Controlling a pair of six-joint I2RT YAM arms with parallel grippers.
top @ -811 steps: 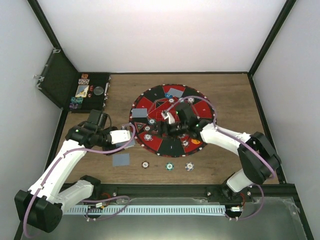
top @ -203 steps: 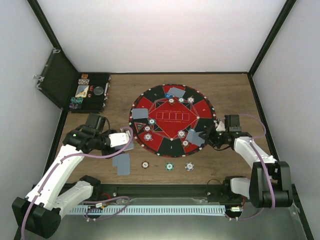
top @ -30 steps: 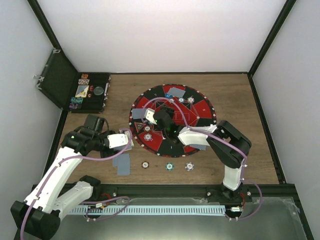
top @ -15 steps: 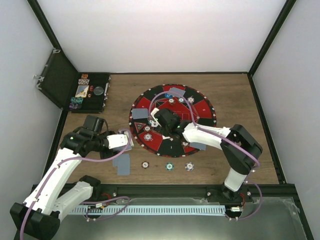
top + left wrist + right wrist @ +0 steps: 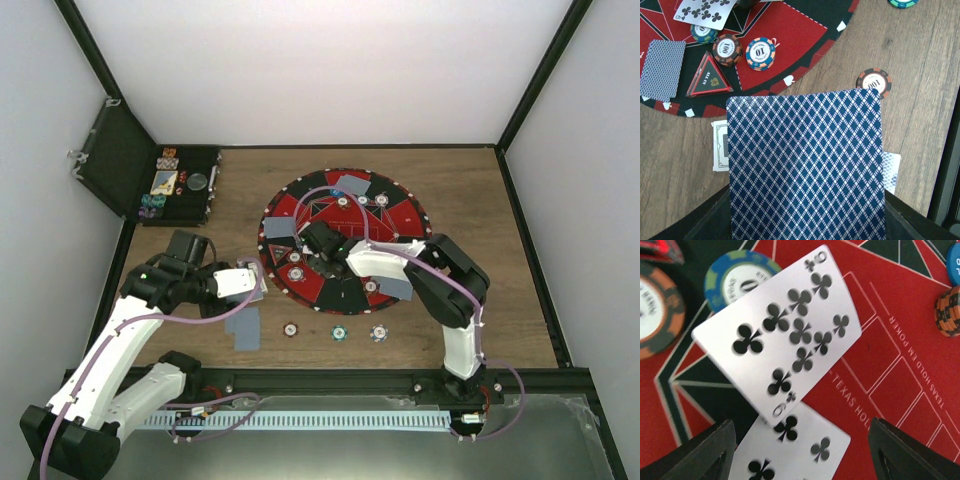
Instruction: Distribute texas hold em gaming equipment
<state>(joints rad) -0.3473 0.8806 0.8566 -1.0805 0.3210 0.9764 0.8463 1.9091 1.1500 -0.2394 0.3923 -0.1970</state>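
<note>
Chips (image 5: 339, 333), three of them, line up on bare wood between the round mat (image 5: 340, 292) and the desk's near edge, with a face-down card (image 5: 242, 328) to their left. Off the mat's left rim, the left gripper (image 5: 252, 281) has its fingers closed on the side edges of a blue-backed pack (image 5: 805, 165), held flat above the wood. The right gripper (image 5: 318, 237) hangs over the mat's middle, fingers spread wide. A nine of clubs (image 5: 782, 335) sits face up and tilted just ahead of them, overlapping a second clubs card (image 5: 790, 455). I cannot tell whether either finger touches it. An open case (image 5: 180, 185) stands at the far-left corner.
</note>
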